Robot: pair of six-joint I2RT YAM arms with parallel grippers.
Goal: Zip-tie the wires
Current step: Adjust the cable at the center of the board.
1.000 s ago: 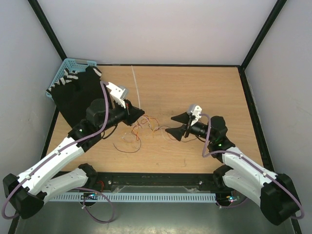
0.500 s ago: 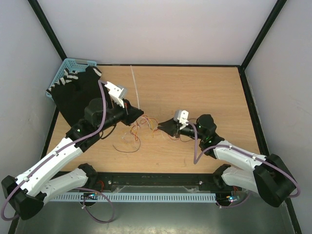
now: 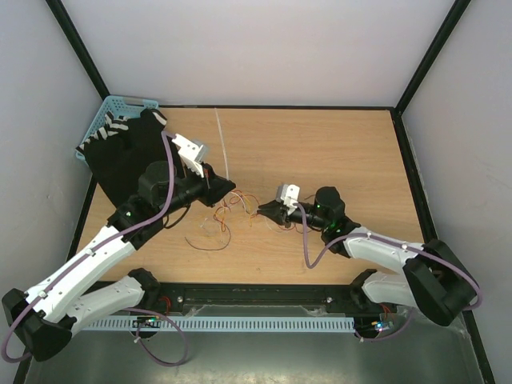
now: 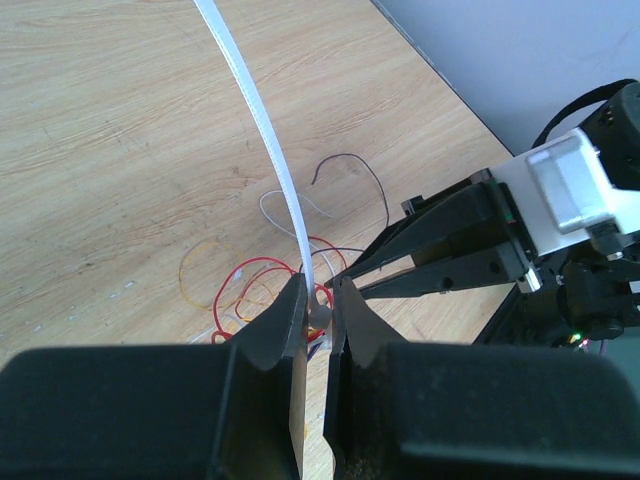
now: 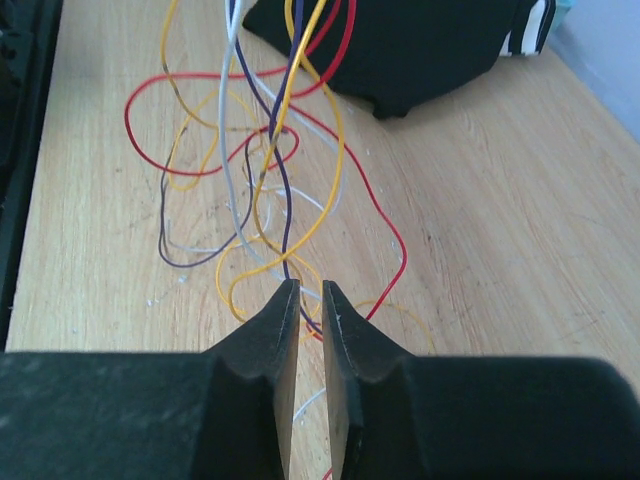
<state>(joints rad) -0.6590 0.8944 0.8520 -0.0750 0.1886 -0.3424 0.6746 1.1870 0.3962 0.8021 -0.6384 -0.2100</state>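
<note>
The wires [image 3: 232,210], thin curly strands in red, yellow, white and dark purple, hang tangled from my left gripper above the table's middle. A white zip tie [image 3: 222,144] runs from the far edge down to my left gripper [image 3: 232,190]. In the left wrist view my left gripper [image 4: 318,290] is shut on the zip tie [image 4: 262,120] at its lower end, just above the wires [image 4: 250,280]. My right gripper [image 3: 262,210] reaches in from the right. Its jaws [image 5: 311,290] stand nearly together, with strands of the wires [image 5: 290,130] running between them.
A black cloth [image 3: 128,156] lies at the back left over the table's corner, partly covering a blue basket [image 3: 112,108]. The cloth [image 5: 420,50] also shows beyond the wires in the right wrist view. Black frame posts and grey walls close in the table.
My right arm has slid left to the wires and its jaws have gone from wide open to nearly together. The left arm and the zip tie have stayed put.
</note>
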